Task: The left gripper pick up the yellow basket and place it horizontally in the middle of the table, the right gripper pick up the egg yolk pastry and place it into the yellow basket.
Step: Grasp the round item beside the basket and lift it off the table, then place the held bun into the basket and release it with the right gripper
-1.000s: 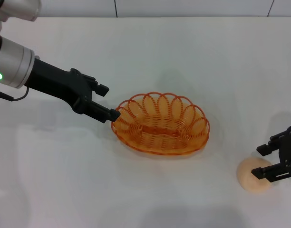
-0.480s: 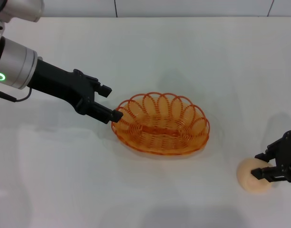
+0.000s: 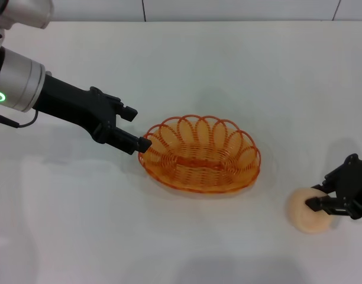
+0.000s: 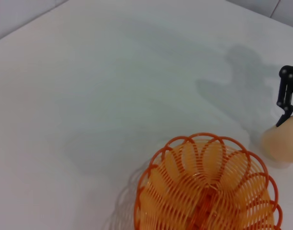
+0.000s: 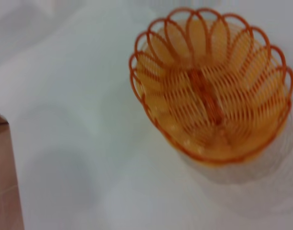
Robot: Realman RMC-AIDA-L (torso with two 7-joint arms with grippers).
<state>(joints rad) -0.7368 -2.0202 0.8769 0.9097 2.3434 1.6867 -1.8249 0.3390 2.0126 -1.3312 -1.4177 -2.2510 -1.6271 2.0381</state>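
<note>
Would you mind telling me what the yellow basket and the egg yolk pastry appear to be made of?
The yellow basket looks like glossy coated wire or moulded plastic: thin orange strands, looped rim, open gaps. The egg yolk pastry looks like matte, pale baked dough, though it may be a replica.

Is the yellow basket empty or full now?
Empty: the yellow basket shows only bare wire inside; the egg yolk pastry is outside, held in the right gripper.
</note>
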